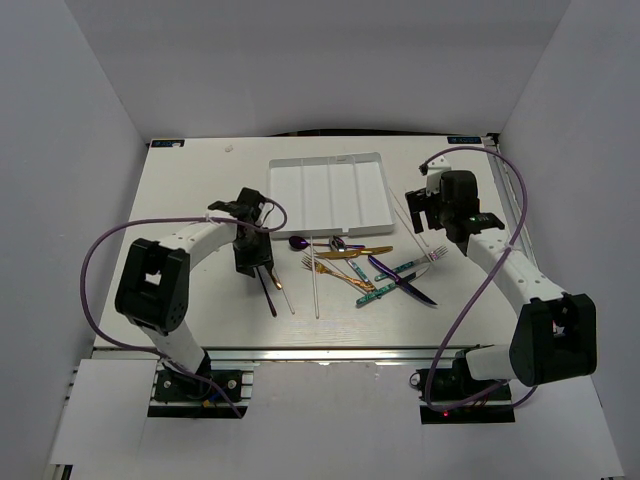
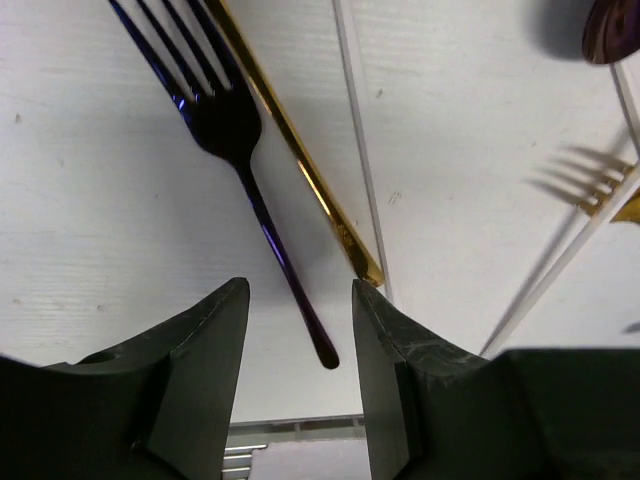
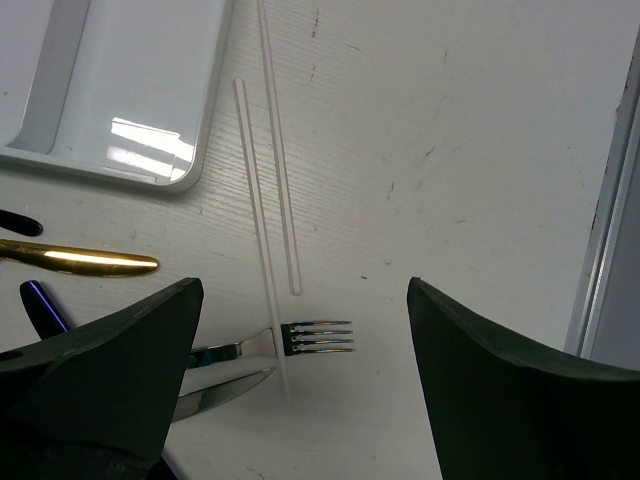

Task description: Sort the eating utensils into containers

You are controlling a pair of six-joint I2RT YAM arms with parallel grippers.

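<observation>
The eating utensils lie in front of the white tray (image 1: 330, 195), whose containers show nothing inside. My left gripper (image 2: 300, 300) is low over the table at the left (image 1: 257, 268). Its jaws are open on either side of the handle end of a purple fork (image 2: 262, 215), not touching it. A gold handle (image 2: 300, 150) and a white chopstick (image 2: 358, 150) lie beside that fork. My right gripper (image 3: 305, 300) hangs wide open at the tray's right (image 1: 425, 215). It is above a silver fork's tines (image 3: 318, 338) and two white chopsticks (image 3: 262, 200).
A crossed pile of gold, purple and teal-handled cutlery (image 1: 375, 268) lies mid-table. A purple spoon (image 2: 615, 30) and a gold fork (image 2: 590, 185) sit right of the left gripper. The tray corner (image 3: 150, 100), a gold handle (image 3: 80, 262) and a silver knife (image 3: 220, 385) lie by the right gripper.
</observation>
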